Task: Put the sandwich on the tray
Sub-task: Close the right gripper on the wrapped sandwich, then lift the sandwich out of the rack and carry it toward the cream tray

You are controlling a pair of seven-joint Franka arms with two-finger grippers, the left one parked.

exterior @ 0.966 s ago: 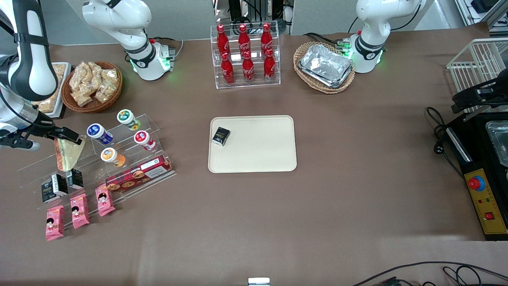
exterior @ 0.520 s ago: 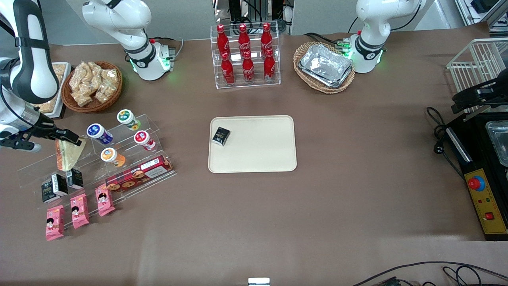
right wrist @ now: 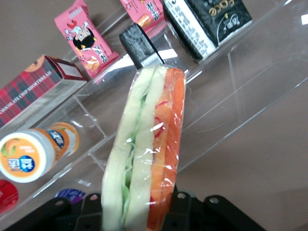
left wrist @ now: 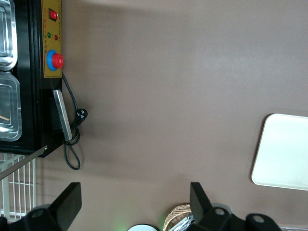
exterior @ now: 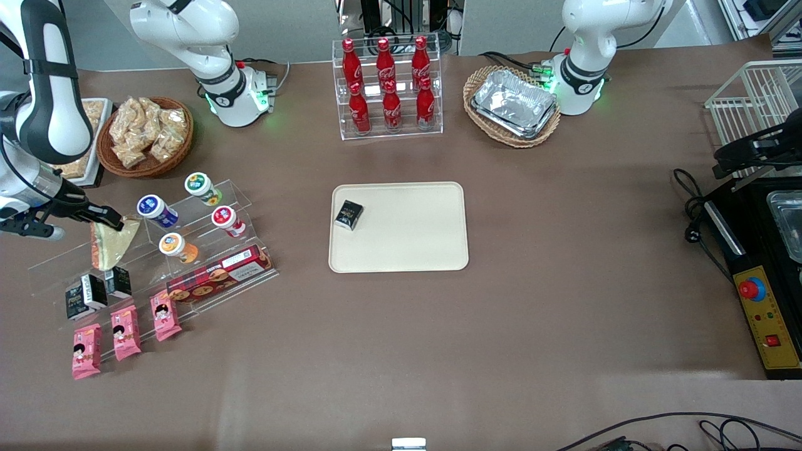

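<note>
Brown bench (exterior: pixel 532 313), pretty cluttered at my working end. My pincer (exterior: pixel 103 218) is clamped on the sandwich (exterior: pixel 111 243) over the acrylic display rack (exterior: pixel 150 250), so pickup looks done. Left: carry it to the tray (exterior: pixel 413 238), well apart. Small black box (exterior: pixel 348 215) hogs one corner; otherwise plenty of room.

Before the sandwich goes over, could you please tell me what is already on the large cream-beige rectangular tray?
The cream-beige tray holds one small black box near a corner; whatever the box covers is hidden. The gripper holds the wrapped wedge sandwich at the clear acrylic shelf.
</note>
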